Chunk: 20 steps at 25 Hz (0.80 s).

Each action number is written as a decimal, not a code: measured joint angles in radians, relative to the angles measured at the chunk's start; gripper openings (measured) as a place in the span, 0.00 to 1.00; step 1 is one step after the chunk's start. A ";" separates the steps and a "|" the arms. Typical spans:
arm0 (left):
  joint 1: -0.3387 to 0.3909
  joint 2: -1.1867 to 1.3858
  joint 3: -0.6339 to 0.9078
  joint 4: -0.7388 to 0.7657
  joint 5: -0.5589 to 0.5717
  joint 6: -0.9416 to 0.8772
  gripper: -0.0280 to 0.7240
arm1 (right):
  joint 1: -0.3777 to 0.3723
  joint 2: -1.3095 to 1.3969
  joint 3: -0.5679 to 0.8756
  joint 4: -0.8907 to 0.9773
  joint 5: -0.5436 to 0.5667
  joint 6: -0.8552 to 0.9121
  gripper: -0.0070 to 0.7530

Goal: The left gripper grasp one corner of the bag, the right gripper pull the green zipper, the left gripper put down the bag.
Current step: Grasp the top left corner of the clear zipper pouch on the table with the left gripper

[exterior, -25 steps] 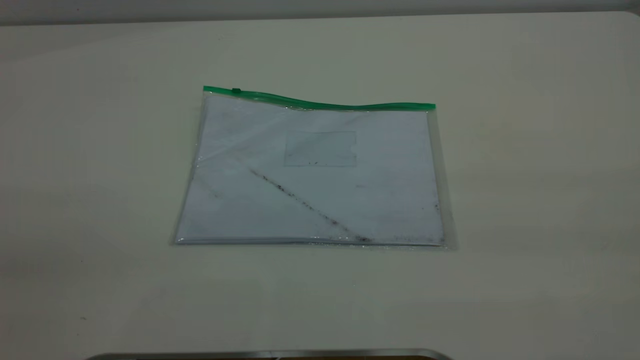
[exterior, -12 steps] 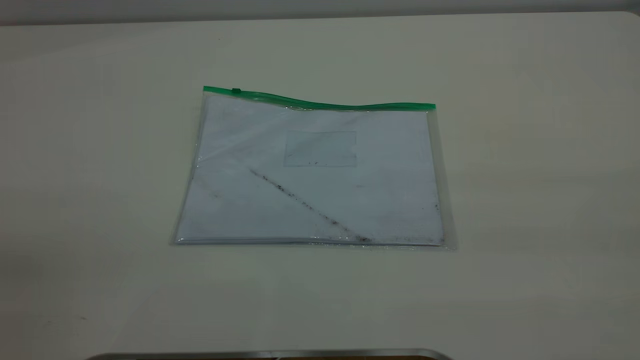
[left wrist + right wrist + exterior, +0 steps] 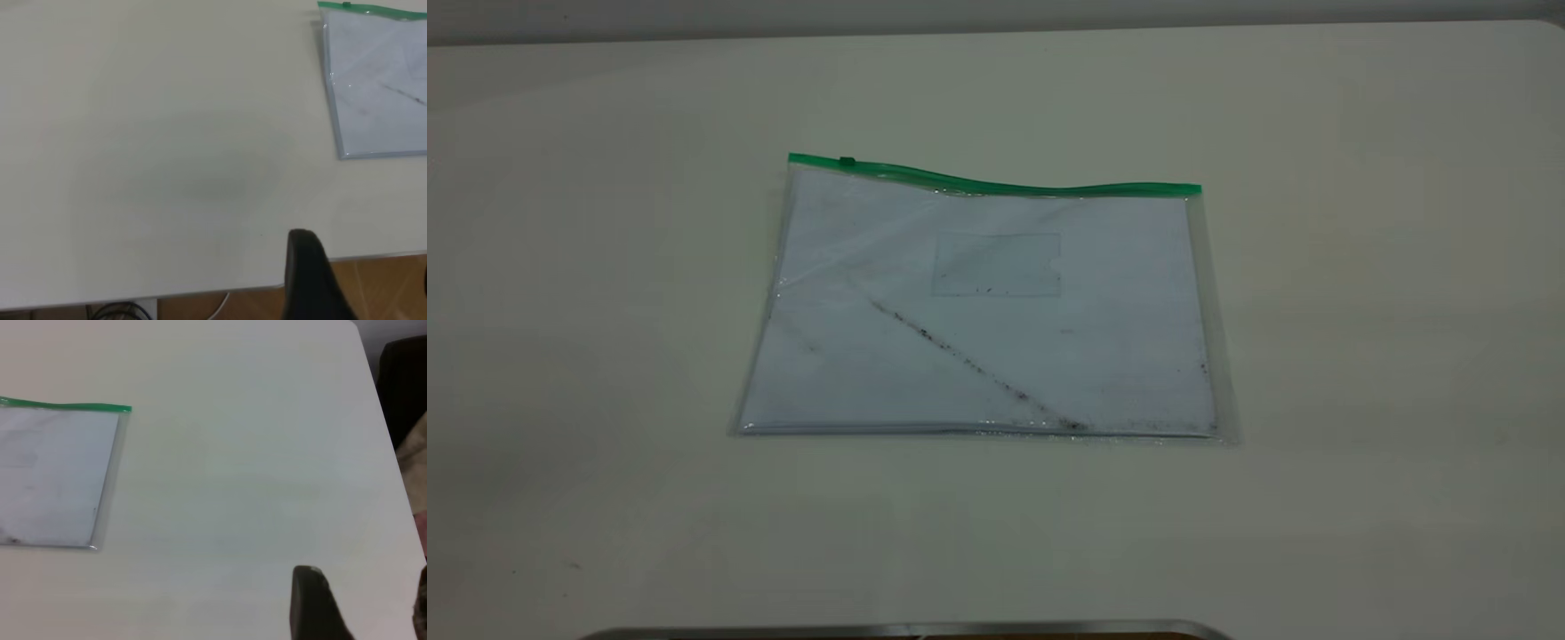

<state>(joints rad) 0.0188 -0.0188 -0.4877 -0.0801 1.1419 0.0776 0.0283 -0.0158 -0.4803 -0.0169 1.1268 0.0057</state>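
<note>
Neither arm appears in the exterior view. Each wrist view crops its own pincer: one dark finger [image 3: 310, 277] of the left pincer, one finger [image 3: 313, 603] of the right. Both wrist views cut off the bag [image 3: 377, 80].

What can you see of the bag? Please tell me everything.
The bag is a clear, flat plastic pouch lying on the white table. A green strip, slightly wavy, runs along its far edge, with the green zipper near the left end. White paper with a dark diagonal smudge is inside. No gripper touches it.
</note>
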 joint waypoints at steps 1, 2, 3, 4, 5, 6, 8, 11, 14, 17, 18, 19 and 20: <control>0.000 0.001 0.000 0.000 0.000 -0.008 0.65 | 0.000 0.003 0.000 0.007 0.000 0.001 0.53; 0.000 0.009 0.000 0.001 -0.001 -0.019 0.65 | 0.000 0.019 -0.002 0.017 -0.003 0.000 0.53; 0.000 0.025 0.000 0.002 -0.002 -0.038 0.65 | 0.000 0.049 -0.004 0.031 -0.009 0.000 0.53; 0.000 0.058 0.000 0.004 -0.004 -0.048 0.65 | 0.000 0.086 -0.004 0.051 -0.015 -0.006 0.53; 0.000 0.106 0.000 0.007 -0.004 -0.057 0.65 | 0.000 0.148 -0.004 0.071 -0.017 -0.020 0.53; 0.000 0.166 0.000 0.010 -0.008 -0.060 0.65 | 0.000 0.199 -0.004 0.085 -0.021 -0.035 0.53; 0.000 0.298 -0.006 0.013 -0.030 -0.056 0.65 | 0.000 0.319 -0.004 0.123 -0.041 -0.079 0.53; 0.000 0.521 -0.027 0.015 -0.144 -0.015 0.65 | 0.000 0.516 -0.008 0.207 -0.128 -0.185 0.53; 0.000 0.737 -0.053 -0.003 -0.303 0.004 0.65 | 0.000 0.692 -0.012 0.337 -0.282 -0.346 0.55; 0.000 0.945 -0.076 -0.032 -0.432 0.022 0.66 | 0.012 0.866 -0.012 0.503 -0.441 -0.547 0.62; 0.000 1.015 -0.085 -0.042 -0.474 0.035 0.67 | 0.026 0.918 -0.014 0.566 -0.489 -0.626 0.65; 0.000 1.079 -0.097 -0.050 -0.507 0.046 0.67 | 0.043 0.982 -0.019 0.630 -0.528 -0.704 0.67; 0.000 1.140 -0.111 -0.056 -0.544 0.056 0.67 | 0.067 1.044 -0.027 0.684 -0.554 -0.768 0.69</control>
<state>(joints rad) 0.0188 1.1208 -0.5982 -0.1362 0.5980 0.1337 0.0953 1.0286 -0.5069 0.6674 0.5726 -0.7621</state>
